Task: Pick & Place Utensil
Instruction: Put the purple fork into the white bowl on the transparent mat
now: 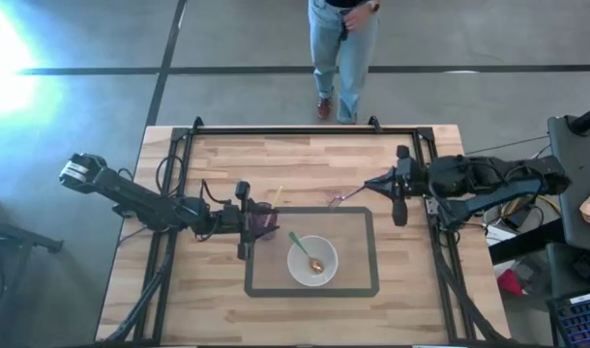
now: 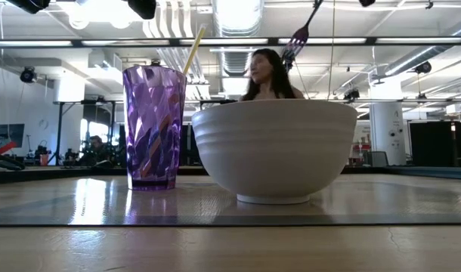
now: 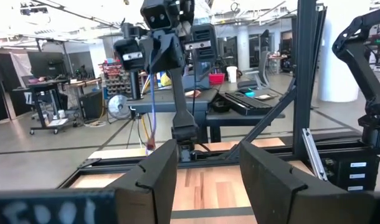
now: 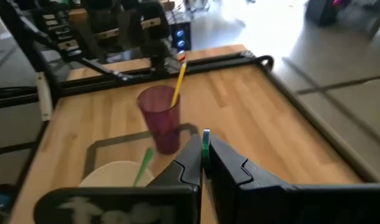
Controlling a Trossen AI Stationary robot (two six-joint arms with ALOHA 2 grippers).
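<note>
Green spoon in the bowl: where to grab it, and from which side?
Grip the green spoon by its handle's upper end, which leans at the white bowl's rim toward the purple cup. Come from above: the head lies deep in the bowl.

Purple faceted cup (image 2: 154, 127), white ribbed bowl (image 2: 273, 147), purple fork (image 2: 297, 36).

Grey concrete floor (image 1: 82, 106), bright ceiling lights (image 2: 102, 10)
</note>
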